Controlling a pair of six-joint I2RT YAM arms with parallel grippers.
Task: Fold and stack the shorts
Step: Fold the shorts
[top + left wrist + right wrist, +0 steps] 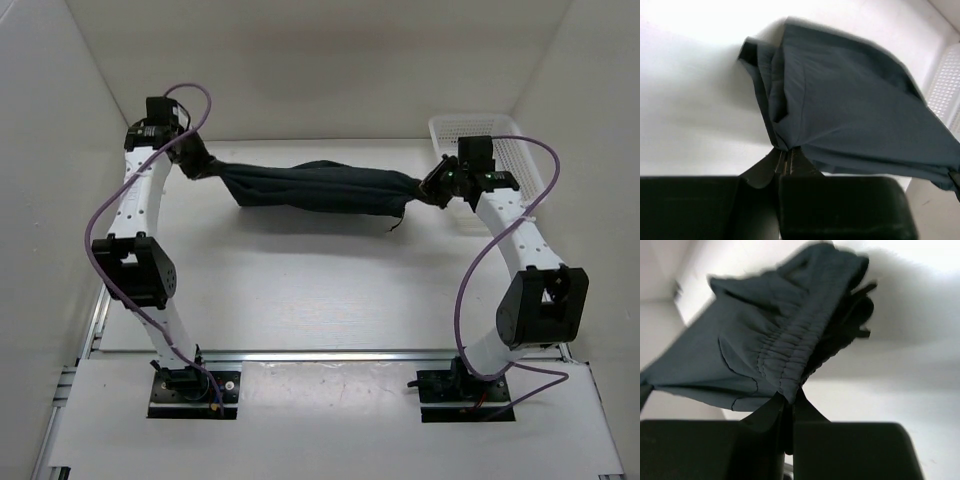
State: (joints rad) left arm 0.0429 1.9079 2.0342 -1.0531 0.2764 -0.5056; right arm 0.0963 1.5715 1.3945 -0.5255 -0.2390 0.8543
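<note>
White walls (60, 150) stand close on the left, the right and the back of the worktop (320, 290). A white basket (470, 125) sits in the far right corner, just behind the right arm. The near half of the worktop is bare, with lots of room.

The shorts (320, 190) are over the far part, pulled out long from side to side. The left fingers (765, 169) are pinched tight on one end. The right fingers (767, 412) are pinched tight on the bunched waistband. The cloth is dark blue, almost black, and wrinkly. It sags a little in the middle. A thin string (394, 222) hangs down near the right end.
</note>
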